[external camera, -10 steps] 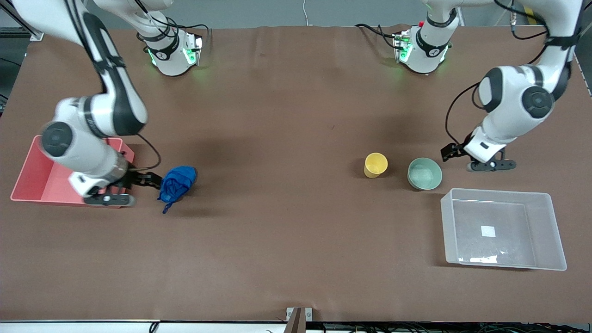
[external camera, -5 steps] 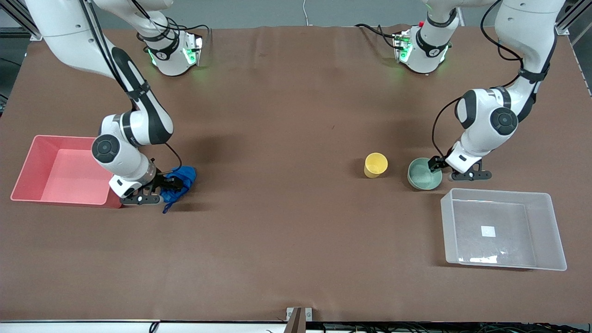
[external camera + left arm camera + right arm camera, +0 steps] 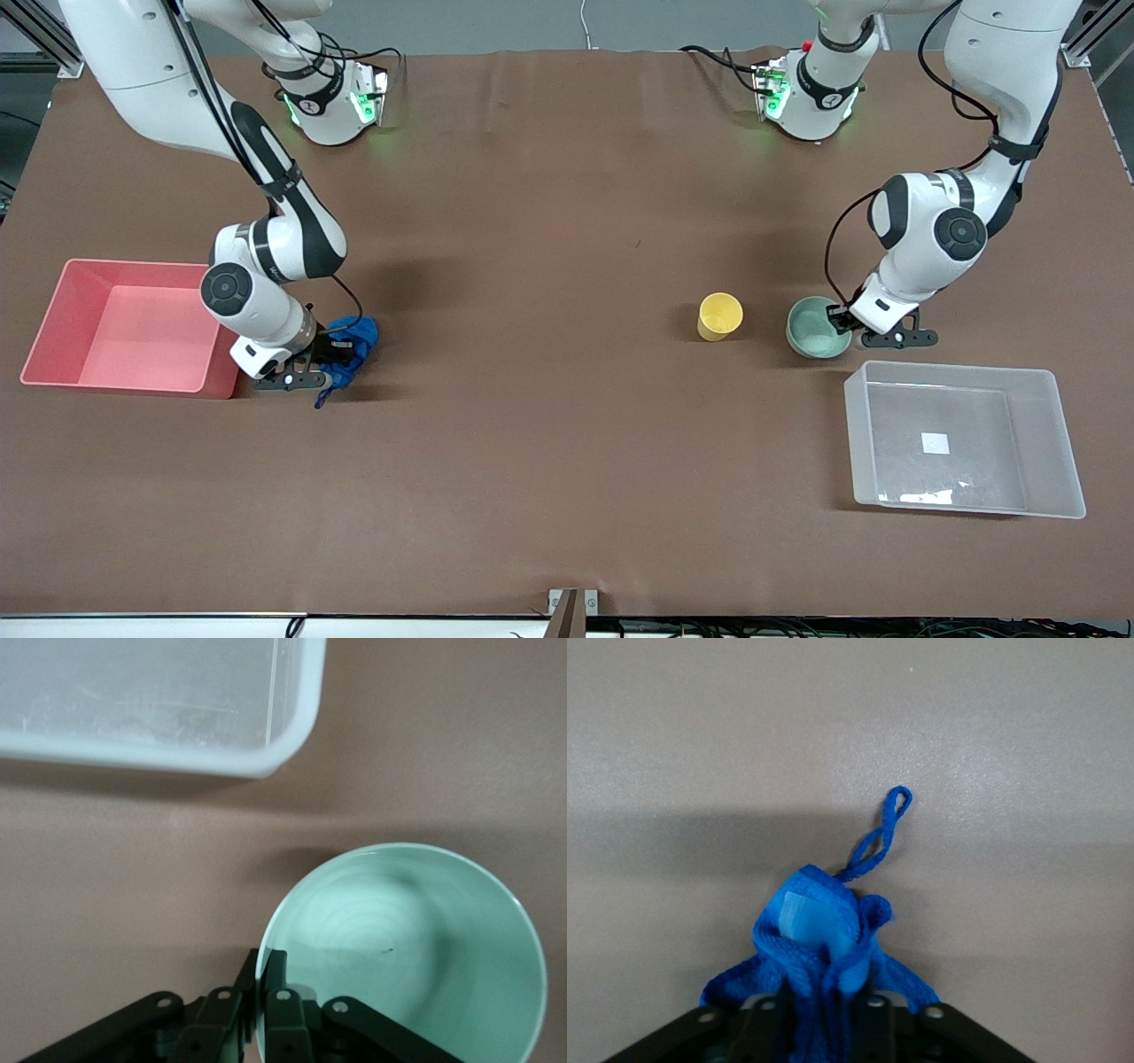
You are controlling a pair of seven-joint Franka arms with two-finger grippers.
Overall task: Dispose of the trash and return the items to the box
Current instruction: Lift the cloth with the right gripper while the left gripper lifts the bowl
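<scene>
Front view, nearest first: clear plastic box (image 3: 966, 441) with a blank white sticker, then the right gripper (image 3: 323, 357) clenched on the crumpled blue cloth wad (image 3: 350, 344) beside the pink bin (image 3: 53, 312) — left gripper (image 3: 837, 317) pinching the smooth mint bowl (image 3: 811, 330) rim, yellow cup (image 3: 719, 316) alongside.

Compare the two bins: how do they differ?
The pink bin is opaque; the clear bin is translucent, with a white sticker on its bottom. The pink bin sits at the right arm's end of the table, the clear bin at the left arm's end and nearer the front camera. The clear bin looks larger. Both are rectangular, open-topped and hold none of the task items.
</scene>
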